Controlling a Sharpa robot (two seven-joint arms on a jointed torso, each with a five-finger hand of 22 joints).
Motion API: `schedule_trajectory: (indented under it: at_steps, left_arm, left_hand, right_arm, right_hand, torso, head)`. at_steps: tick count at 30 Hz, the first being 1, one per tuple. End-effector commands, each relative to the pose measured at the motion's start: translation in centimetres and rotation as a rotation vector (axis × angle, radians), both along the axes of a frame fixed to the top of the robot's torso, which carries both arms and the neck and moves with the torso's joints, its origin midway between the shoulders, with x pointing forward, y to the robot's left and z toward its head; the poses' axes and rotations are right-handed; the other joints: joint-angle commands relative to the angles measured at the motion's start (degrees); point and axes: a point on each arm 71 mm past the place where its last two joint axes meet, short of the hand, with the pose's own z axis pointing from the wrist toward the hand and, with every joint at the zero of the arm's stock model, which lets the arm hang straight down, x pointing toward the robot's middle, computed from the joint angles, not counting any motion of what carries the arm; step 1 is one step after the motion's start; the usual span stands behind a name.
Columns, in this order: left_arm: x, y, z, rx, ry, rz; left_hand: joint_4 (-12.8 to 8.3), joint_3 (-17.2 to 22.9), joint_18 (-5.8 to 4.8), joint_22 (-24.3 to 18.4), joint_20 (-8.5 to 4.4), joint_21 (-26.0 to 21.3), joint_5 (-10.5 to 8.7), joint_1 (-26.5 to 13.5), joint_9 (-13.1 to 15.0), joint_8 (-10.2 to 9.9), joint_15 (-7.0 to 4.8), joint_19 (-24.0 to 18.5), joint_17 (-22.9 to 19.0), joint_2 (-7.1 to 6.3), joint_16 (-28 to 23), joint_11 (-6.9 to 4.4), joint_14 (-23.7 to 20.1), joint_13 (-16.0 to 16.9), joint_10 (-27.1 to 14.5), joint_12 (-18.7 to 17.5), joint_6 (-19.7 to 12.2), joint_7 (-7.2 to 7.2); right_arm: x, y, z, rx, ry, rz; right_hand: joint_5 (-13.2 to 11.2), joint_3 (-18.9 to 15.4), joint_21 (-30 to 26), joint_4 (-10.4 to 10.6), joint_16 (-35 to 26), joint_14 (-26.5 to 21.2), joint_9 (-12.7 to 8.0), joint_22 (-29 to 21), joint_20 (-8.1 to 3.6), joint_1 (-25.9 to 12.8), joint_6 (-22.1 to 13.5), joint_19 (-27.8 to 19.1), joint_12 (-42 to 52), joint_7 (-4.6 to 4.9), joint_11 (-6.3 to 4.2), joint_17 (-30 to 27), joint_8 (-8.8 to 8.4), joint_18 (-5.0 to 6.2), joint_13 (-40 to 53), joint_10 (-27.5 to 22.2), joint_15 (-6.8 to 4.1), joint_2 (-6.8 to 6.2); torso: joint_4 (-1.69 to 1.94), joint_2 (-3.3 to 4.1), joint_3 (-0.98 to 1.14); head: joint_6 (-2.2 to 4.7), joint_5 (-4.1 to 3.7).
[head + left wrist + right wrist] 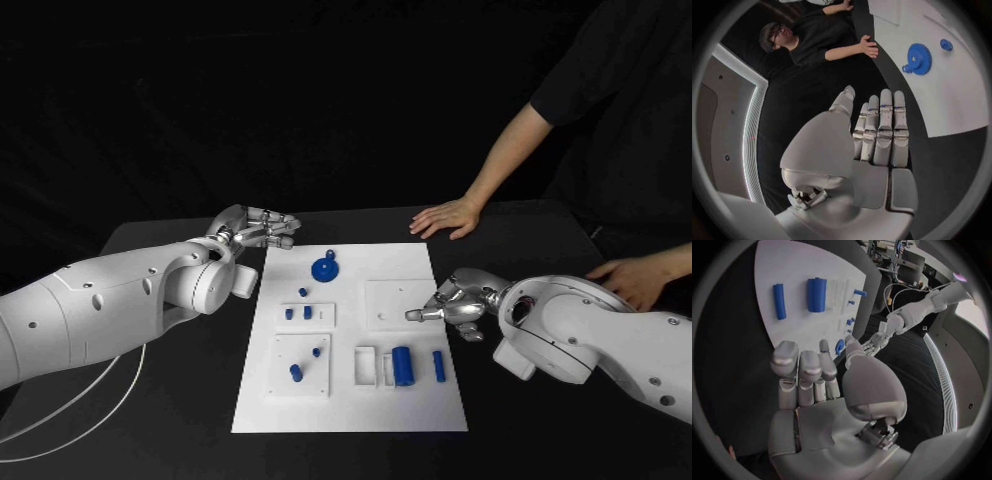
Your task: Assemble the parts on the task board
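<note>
The white task board (411, 415) lies in the middle of the black table. A blue gear (327, 268) sits near its far end, small blue pegs (299, 313) stand in a raised plate left of the middle, and a thick blue cylinder (402, 366) lies beside a thin blue pin (438, 365) near the front. My left hand (260, 228) hovers off the board's far left corner, fingers straight and empty (879, 135), with the gear (918, 58) to its right. My right hand (450, 303) hangs at the board's right edge, empty, fingers apart (811, 375). Nearer the front lie the cylinder (816, 294) and pin (779, 301).
A person's hand (447, 217) rests flat on the table just beyond the board's far right corner, and another hand (627, 275) lies at the right edge behind my right arm. A white cable (87, 400) loops at the front left.
</note>
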Motion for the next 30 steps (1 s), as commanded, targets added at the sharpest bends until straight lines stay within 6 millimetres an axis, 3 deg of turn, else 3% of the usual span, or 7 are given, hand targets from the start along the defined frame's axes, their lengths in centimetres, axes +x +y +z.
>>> schedule_trajectory:
  at_steps: [1,8,16,30]
  left_arm:
    - [0.0,-0.2,0.1,-0.006,-0.007,-0.013]
    - [0.0,-0.2,0.1,-0.005,-0.005,-0.014]
    - [-0.1,-0.3,0.1,-0.006,-0.002,-0.018]
    - [-0.2,-0.5,0.1,-0.007,0.001,-0.025]
  left_hand:
    - [0.03,-0.24,-0.53,-0.05,0.00,0.38,0.17,0.42,0.00,-0.13,0.33,0.42,0.08,0.01,0.00,0.19,-0.02,0.05,-0.14,0.14,-0.29,-0.02]
    - [0.03,-0.24,-0.53,-0.05,0.00,0.38,0.17,0.42,0.00,-0.13,0.33,0.42,0.08,0.01,0.00,0.19,-0.02,0.05,-0.14,0.14,-0.29,-0.02]
    - [0.03,-0.24,-0.53,-0.05,0.00,0.38,0.17,0.42,0.00,-0.13,0.33,0.42,0.08,0.01,0.00,0.19,-0.02,0.05,-0.14,0.14,-0.29,-0.02]
    - [0.07,-0.36,-0.54,-0.19,0.02,0.39,0.13,0.31,0.00,-0.12,0.36,0.44,0.07,0.01,-0.01,0.21,-0.06,0.05,-0.18,0.14,-0.32,-0.01]
  right_arm:
    - [-0.4,0.3,-0.3,-0.050,0.048,0.043]
    - [-1.1,0.5,-1.2,-0.134,0.133,0.077]
    - [-2.1,0.9,-2.8,-0.205,0.218,0.099]
    - [-2.3,1.9,-3.7,-0.192,0.214,0.073]
  right_hand:
    - [0.14,-0.28,0.08,0.10,0.01,0.12,0.08,5.86,-0.11,0.26,0.13,3.25,-0.04,-0.03,-0.24,-0.02,-0.12,-0.03,-0.09,0.06,-0.13,-0.17]
    - [0.27,-0.76,-0.29,-0.39,0.05,0.09,0.01,5.83,-0.09,0.16,0.20,3.14,-0.25,-0.04,-0.23,0.11,-0.12,-0.11,-0.23,-0.11,-0.10,0.68]
    - [0.14,-1.60,-0.63,-0.63,0.15,0.13,-0.11,5.80,-0.06,-0.71,0.17,3.13,-0.17,-0.06,-0.23,0.34,-0.12,-0.14,-0.19,-0.08,-0.07,1.62]
    - [0.21,-2.19,-0.61,-0.58,0.23,0.16,-0.20,5.80,-0.08,-1.37,0.01,3.19,0.55,-0.02,-0.18,0.48,-0.14,-0.12,0.39,0.09,-0.07,1.69]
  torso:
    - [-0.05,0.00,-0.01]
    - [-0.11,-0.07,-0.09]
    - [-0.04,0.00,0.00]
    - [-0.02,0.05,0.06]
  head:
    - [-0.05,0.09]
    - [-0.24,0.29]
    - [-0.36,0.37]
    - [-1.16,0.61]
